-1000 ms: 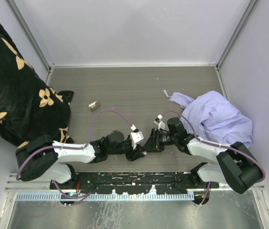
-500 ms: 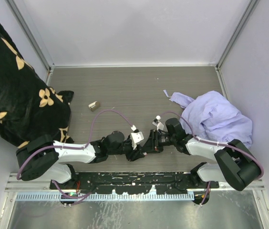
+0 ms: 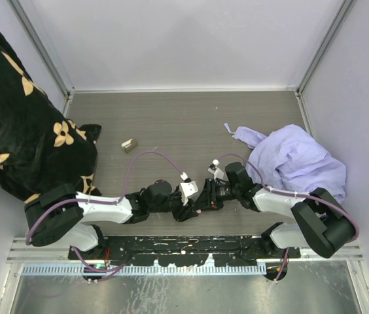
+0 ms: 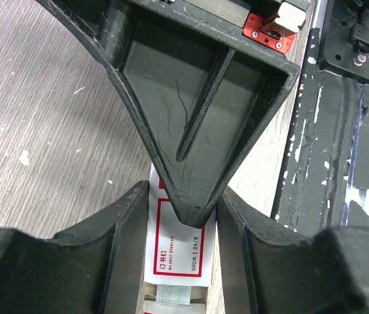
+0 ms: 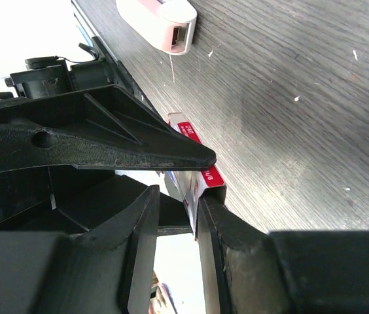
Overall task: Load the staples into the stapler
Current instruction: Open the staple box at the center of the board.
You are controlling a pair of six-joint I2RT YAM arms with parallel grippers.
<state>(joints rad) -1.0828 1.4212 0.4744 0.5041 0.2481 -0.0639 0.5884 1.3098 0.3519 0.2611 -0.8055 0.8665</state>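
I have both pincers on the small flat red-and-white cardboard box of staples (image 4: 181, 255). The left pincer (image 4: 183, 194) is clamped across its two long sides. The right pincer (image 5: 179, 195) pinches its flat faces from the opposite end, with one finger (image 4: 191, 131) pressed tip-down on the printed face and its partner hidden underneath. The tan inner tray (image 4: 176, 296), with a grey strip in it, peeks out toward the left wrist. What I take for the stapler, a small white-and-pink rounded body with a hollow end (image 5: 161, 18), lies on the grey wood-grain worktop (image 4: 40, 98), well beyond the right pincer's tips. My worry is the double grip on so little card. If the arms pull unevenly, I'd expect the sleeve to buckle or the tray to shoot free and scatter its strips. A slip could also drop the box onto the black base rail (image 4: 332, 150) just beside the left pincer. On the label I can read Chinese characters, then "STAPLES", "500" and "24/8"; I can't make out a brand
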